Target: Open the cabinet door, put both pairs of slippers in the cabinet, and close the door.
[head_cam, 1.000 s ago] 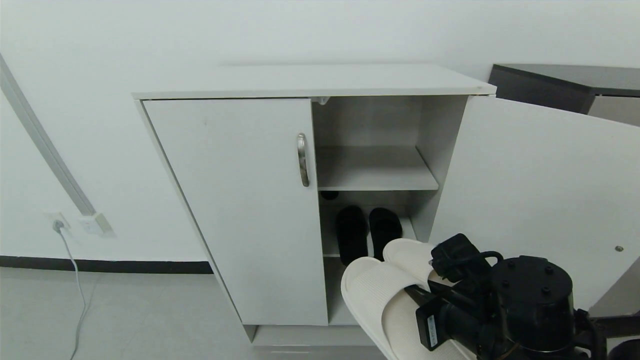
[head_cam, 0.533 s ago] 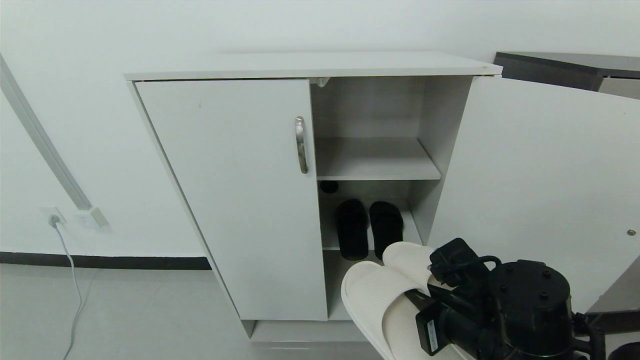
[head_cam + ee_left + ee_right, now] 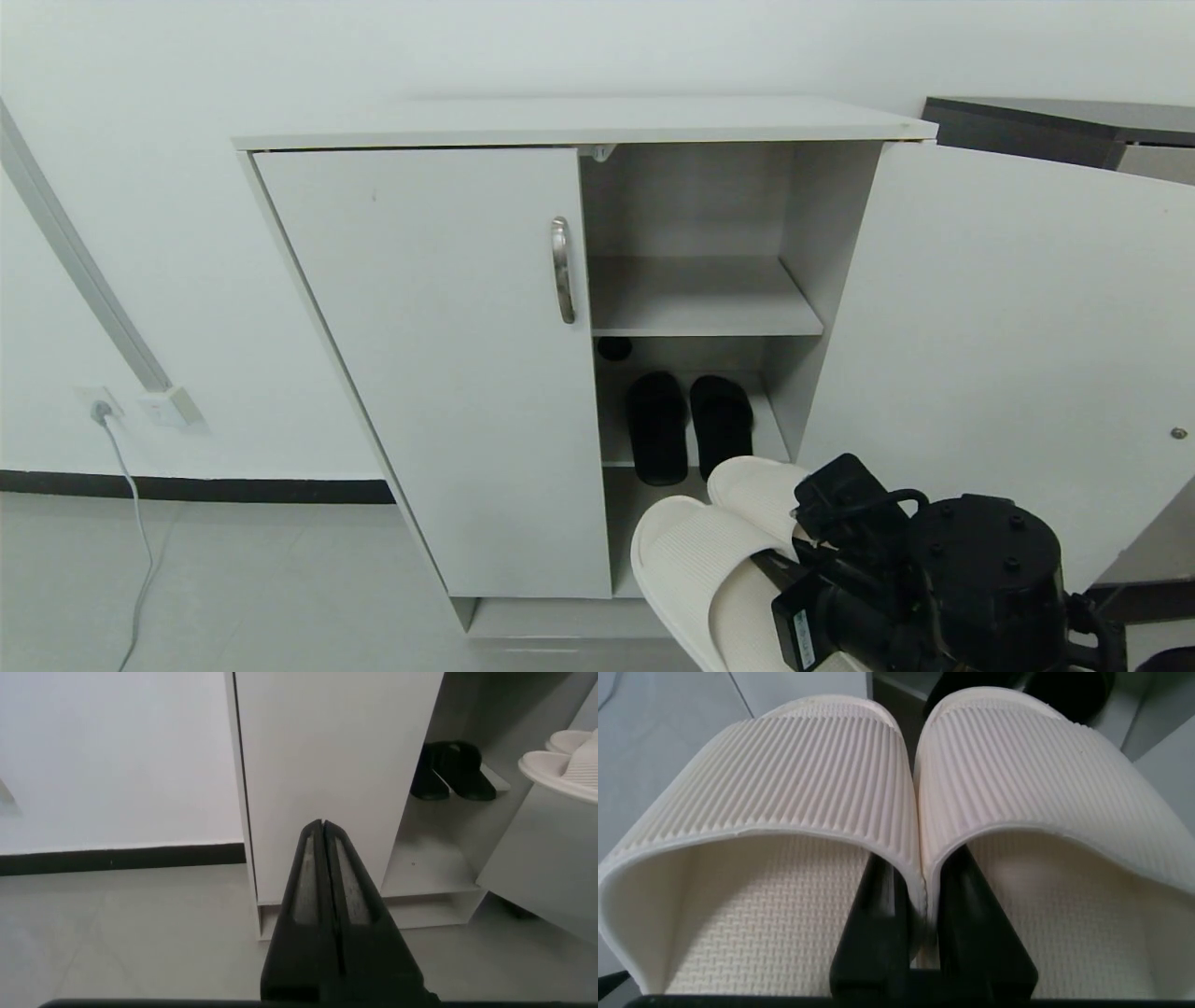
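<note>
Right gripper (image 3: pixel 915 917) was clamped on the touching inner edges of the white slippers (image 3: pixel 714 551), toes pointing far-left | cabinet (image 3: pixel 579 121) opening lay just beyond the toes, bottom shelf (image 3: pixel 430 863) under the black slippers (image 3: pixel 691 425) | left gripper (image 3: pixel 322 863), fingers together, hung farther left; right arm nearer.

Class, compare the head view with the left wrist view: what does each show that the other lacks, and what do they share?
Head view alone: the cabinet top, the upper shelf, the handle on the closed door, and the wall socket. Left wrist view alone: the left claw, shut, aimed toward the closed door. Both: the black slippers on the middle shelf, and the white slippers held near the cabinet's open side.
</note>
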